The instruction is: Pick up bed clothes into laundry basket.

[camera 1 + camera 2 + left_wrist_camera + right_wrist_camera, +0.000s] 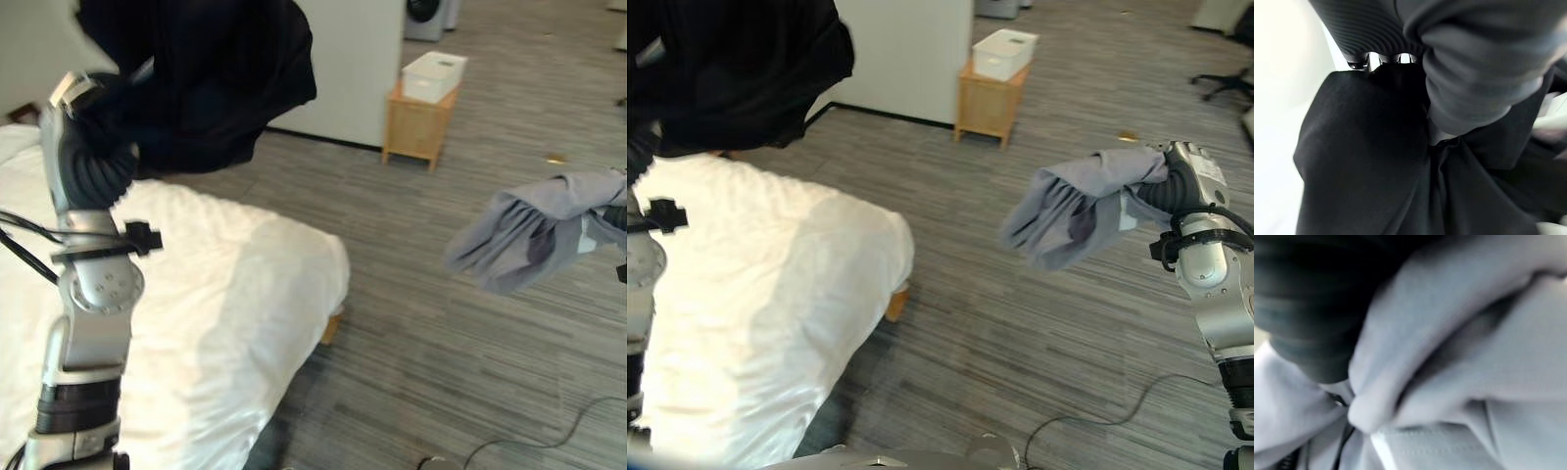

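Clothes hang from both my hands. My left hand (93, 147) is clenched on a black garment (211, 78), raised above the white bed (206, 304). My right hand (1176, 191) grips a grey garment (1073, 211), held out over the striped floor (1019, 323), well apart from the bed.

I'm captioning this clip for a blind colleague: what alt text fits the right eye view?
The robot's right hand holds a grey garment bunched in the air over a grey wood-pattern floor, while a black garment hangs at upper left above a bed with a white sheet. Behind, a white bin sits on a small wooden stand.
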`<state>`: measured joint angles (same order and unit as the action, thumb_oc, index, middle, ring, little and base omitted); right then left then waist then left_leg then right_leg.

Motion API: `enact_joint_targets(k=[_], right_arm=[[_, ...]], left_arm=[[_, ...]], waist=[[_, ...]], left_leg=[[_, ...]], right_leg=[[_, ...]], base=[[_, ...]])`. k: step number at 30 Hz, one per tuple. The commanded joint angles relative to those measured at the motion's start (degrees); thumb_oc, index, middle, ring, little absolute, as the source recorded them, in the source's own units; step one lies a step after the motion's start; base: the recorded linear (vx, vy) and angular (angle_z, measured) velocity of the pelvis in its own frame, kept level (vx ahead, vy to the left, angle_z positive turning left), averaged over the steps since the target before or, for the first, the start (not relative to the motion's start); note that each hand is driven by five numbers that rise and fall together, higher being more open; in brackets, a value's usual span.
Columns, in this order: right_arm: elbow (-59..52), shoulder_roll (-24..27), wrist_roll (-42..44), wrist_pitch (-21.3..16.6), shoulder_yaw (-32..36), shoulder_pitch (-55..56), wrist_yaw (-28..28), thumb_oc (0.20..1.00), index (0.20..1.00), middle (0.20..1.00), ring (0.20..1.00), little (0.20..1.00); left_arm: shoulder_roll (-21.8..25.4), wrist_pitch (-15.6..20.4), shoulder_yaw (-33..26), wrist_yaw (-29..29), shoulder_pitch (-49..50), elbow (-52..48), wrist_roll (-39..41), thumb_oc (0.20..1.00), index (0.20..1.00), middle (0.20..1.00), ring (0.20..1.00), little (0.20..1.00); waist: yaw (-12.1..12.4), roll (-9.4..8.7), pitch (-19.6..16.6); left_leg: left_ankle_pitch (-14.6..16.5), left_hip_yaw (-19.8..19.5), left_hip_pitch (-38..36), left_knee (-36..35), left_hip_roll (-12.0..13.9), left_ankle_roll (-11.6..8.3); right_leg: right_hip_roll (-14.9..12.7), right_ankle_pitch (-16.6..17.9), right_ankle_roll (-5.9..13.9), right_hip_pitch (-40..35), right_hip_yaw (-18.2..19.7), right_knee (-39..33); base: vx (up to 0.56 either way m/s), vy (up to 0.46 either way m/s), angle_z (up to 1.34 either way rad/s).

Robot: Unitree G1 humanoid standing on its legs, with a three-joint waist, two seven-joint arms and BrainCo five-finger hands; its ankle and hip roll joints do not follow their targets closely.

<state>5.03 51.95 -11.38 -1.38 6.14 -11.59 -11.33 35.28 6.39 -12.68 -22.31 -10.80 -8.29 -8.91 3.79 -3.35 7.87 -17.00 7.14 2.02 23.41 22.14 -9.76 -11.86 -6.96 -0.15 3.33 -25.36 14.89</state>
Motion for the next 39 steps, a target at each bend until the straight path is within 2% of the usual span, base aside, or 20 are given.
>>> enact_joint_targets(k=[1,3,5,8,10,12,14,17,20,21,22,23,26,28,31,32,34,35,37,39], right_arm=[[-6.2,3.0,-1.3,-1.9,-0.4,-7.2,-2.9,0.200,0.200,0.200,0.200,0.200],[-6.7,1.3,-2.0,-2.4,-1.8,-7.4,-2.9,0.200,0.200,0.200,0.200,0.200],[-6.3,0.6,-2.8,-2.8,-3.8,-8.6,-2.9,0.200,0.200,0.200,0.200,0.200],[-5.7,0.4,-3.6,-2.8,-5.4,-9.3,-2.5,0.200,0.200,0.200,0.200,0.200],[-5.7,-0.8,-4.3,-2.6,-7.2,-9.7,-1.1,0.200,0.200,0.200,0.200,0.200],[-5.8,-2.9,-6.0,-2.7,-7.7,-7.6,-0.4,0.200,0.200,0.200,0.200,0.200],[-6.4,-5.5,-8.4,-1.9,-6.6,-5.1,-0.4,0.200,0.200,0.200,0.200,0.200],[-6.1,-6.4,-8.0,-1.5,-6.1,-6.0,-2.0,0.200,0.200,0.200,0.200,0.200],[-6.1,-6.3,-7.5,-1.3,-4.8,-5.3,-2.3,0.200,0.200,0.200,0.200,0.200],[-6.4,-6.0,-7.1,-1.2,-4.1,-4.5,-2.2,0.200,0.200,0.200,0.200,0.200],[-6.4,-5.9,-7.1,-1.2,-4.0,-4.5,-2.2,0.200,0.200,0.200,0.200,0.200],[-6.4,-5.9,-6.7,-0.9,-3.4,-3.8,-2.2,0.200,0.200,0.200,0.200,0.200],[-5.9,-5.9,-6.1,-0.7,-3.0,-4.0,-2.9,0.200,0.200,0.200,0.200,0.200],[-5.9,-5.7,-6.5,-0.6,-3.0,-4.1,-2.6,0.200,0.200,0.200,0.200,0.200],[-6.3,-5.4,-7.0,-0.8,-3.5,-3.8,-1.5,0.200,0.200,0.200,0.200,0.200],[-6.3,-5.9,-7.0,-0.9,-3.4,-3.5,-1.0,0.200,0.200,0.200,0.200,0.200],[-7.1,-6.3,-6.6,-1.5,-3.7,-3.1,-0.2,0.200,0.200,0.200,0.200,0.200],[-7.2,-6.2,-6.6,-1.5,-3.7,-3.1,-0.2,0.200,0.200,0.200,0.200,0.200],[-7.9,-6.0,-6.1,-1.5,-4.6,-4.2,-0.4,0.200,0.200,0.200,0.200,0.200],[-7.6,-5.0,-5.2,-1.3,-5.6,-6.6,-0.7,0.200,0.200,0.200,0.200,0.200]], left_arm=[[0.1,6.1,2.7,2.7,0.1,-4.2,7.7,0.200,0.200,0.200,0.200,0.200],[-3.2,6.3,4.8,5.8,5.1,-7.2,8.6,0.200,0.200,0.200,0.200,0.200],[-4.0,5.9,5.5,6.3,6.4,-8.0,8.4,0.200,0.200,0.200,0.200,0.200],[-4.8,5.3,6.7,6.5,6.8,-8.0,8.0,0.200,0.200,0.200,0.200,0.200],[-5.1,4.6,7.0,6.8,8.8,-7.4,8.3,0.200,0.200,0.200,0.200,0.200],[-4.4,3.6,6.6,6.5,10.3,-6.4,6.8,0.200,0.200,0.200,0.200,0.200],[-3.1,1.6,7.7,5.5,8.7,-4.4,5.0,0.200,0.200,0.200,0.200,0.200],[-0.9,0.3,9.6,3.9,4.5,-1.3,3.1,0.200,0.200,0.200,0.200,0.200],[0.1,0.2,10.4,3.4,2.0,0.2,2.2,0.200,0.200,0.200,0.200,0.200],[-0.3,0.2,11.8,2.9,-0.5,2.0,2.6,0.200,0.200,0.200,0.200,0.200],[-0.3,0.3,11.9,2.9,-0.8,2.2,2.7,0.200,0.200,0.200,0.200,0.200],[-1.0,0.1,12.8,3.0,-2.6,3.5,3.5,0.200,0.200,0.200,0.200,0.200],[-1.2,0.1,13.8,2.3,-5.6,5.4,3.4,0.200,0.200,0.200,0.200,0.200],[-0.6,0.0,12.1,2.5,-5.7,6.0,3.2,0.200,0.200,0.200,0.200,0.200],[-0.3,0.5,11.0,3.4,-4.2,5.4,2.9,0.200,0.200,0.200,0.200,0.200],[-0.8,0.7,10.4,3.9,-3.0,5.0,2.9,0.200,0.200,0.200,0.200,0.200],[-2.7,1.0,8.9,4.9,0.4,4.6,4.6,0.200,0.200,0.200,0.200,0.200],[-2.7,0.9,8.8,5.0,0.5,4.5,4.6,0.200,0.200,0.200,0.200,0.200],[-3.1,0.8,8.4,4.7,1.5,4.2,5.7,0.200,0.200,0.200,0.200,0.200],[-3.0,0.6,8.5,4.1,1.4,4.2,6.9,0.200,0.200,0.200,0.200,0.200]], waist=[[2.8,0.07,4.1],[5.5,1.24,4.3],[7.9,2.57,4.0],[9.8,2.98,3.7],[11.9,2.45,2.3],[13.2,-0.19,0.9],[11.7,-2.67,1.4],[8.1,-0.70,2.3],[5.0,0.31,3.0],[1.7,0.67,3.6],[1.6,0.86,3.6],[-1.3,0.29,3.5],[-3.7,0.10,3.9],[-4.8,-0.14,3.8],[-5.6,0.04,3.2],[-5.8,-0.02,2.3],[-5.9,1.56,1.4],[-6.1,1.34,1.4],[-4.1,0.23,3.7],[-1.9,-1.18,5.5]], left_leg=[[13.3,2.9,9.8,0.8,-12.8,2.81],[16.4,6.7,15.4,-1.9,-17.6,4.84],[13.5,6.7,17.5,-8.5,-19.4,5.00],[10.7,7.7,19.6,-18.0,-18.2,4.44],[8.2,7.4,19.5,-23.0,-17.3,5.70],[5.0,5.4,18.2,-24.2,-19.2,7.29],[7.4,4.9,12.5,-25.2,-21.9,10.25],[10.6,3.1,4.8,-27.9,-20.5,11.19],[13.2,0.2,1.4,-28.4,-20.3,10.37],[15.5,-2.3,-1.8,-28.4,-20.7,9.44],[15.3,-2.5,-1.7,-28.4,-20.4,9.34],[17.7,-4.9,-4.7,-28.4,-21.0,8.36],[20.6,-6.9,-7.9,-28.4,-21.0,7.39],[24.6,-7.8,-13.8,-28.4,-19.3,5.68],[28.0,-8.3,-18.4,-28.4,-18.0,5.24],[29.0,-8.4,-20.3,-27.4,-17.3,4.98],[22.0,-6.3,-17.0,-7.3,-13.8,2.51],[21.9,-6.6,-16.4,-6.8,-14.0,2.42],[15.7,-8.4,-7.7,14.5,-15.7,2.74],[17.3,-6.9,2.0,24.6,-17.1,3.97]], right_leg=[[-0.2,4.9,5.39,-12.4,5.1,-18.1],[2.0,2.4,5.53,-14.4,7.6,-18.7],[4.5,0.9,5.96,-16.1,9.9,-19.2],[5.0,-1.3,6.53,-19.1,11.8,-19.3],[4.4,-3.7,8.00,-22.7,13.6,-18.4],[2.2,-0.9,9.66,-23.8,14.8,-13.4],[-1.9,13.7,14.53,-18.1,16.1,3.7],[-2.7,19.4,14.14,-9.3,16.7,15.3],[-4.2,13.8,11.79,-4.1,13.8,15.7],[-2.3,8.9,10.24,0.2,13.4,11.2],[-2.1,9.1,10.00,0.1,13.0,10.9],[1.5,6.8,9.39,3.3,14.8,0.1],[5.1,9.6,9.47,5.2,16.2,-11.8],[4.3,15.9,11.41,10.7,11.1,-18.7],[4.4,16.3,11.08,10.1,9.8,-18.9],[4.3,17.0,10.39,8.6,10.1,-18.5],[5.6,16.0,7.75,2.3,9.7,-17.8],[5.3,16.3,7.59,2.5,9.5,-17.9],[6.3,14.0,4.12,-2.3,11.0,-18.0],[6.0,12.2,2.96,-5.5,12.5,-18.8]], base=[[0.28,-0.247,-0.72],[0.35,-0.118,-0.62],[0.40,-0.023,-0.88],[0.51,0.003,-1.01],[0.87,0.066,-0.62],[0.89,0.076,-0.89],[0.60,0.075,-0.60],[0.51,0.079,0.35],[0.53,-0.062,1.09],[0.62,-0.099,1.19],[0.77,-0.207,1.50],[0.55,-0.195,1.28],[0.53,-0.165,1.03],[0.61,-0.213,0.61],[0.55,-0.195,0.22],[0.80,-0.297,0.29],[0.67,-0.297,0.38],[0.33,-0.246,0.15],[0.39,-0.316,-0.14],[0.35,-0.192,-0.75]])
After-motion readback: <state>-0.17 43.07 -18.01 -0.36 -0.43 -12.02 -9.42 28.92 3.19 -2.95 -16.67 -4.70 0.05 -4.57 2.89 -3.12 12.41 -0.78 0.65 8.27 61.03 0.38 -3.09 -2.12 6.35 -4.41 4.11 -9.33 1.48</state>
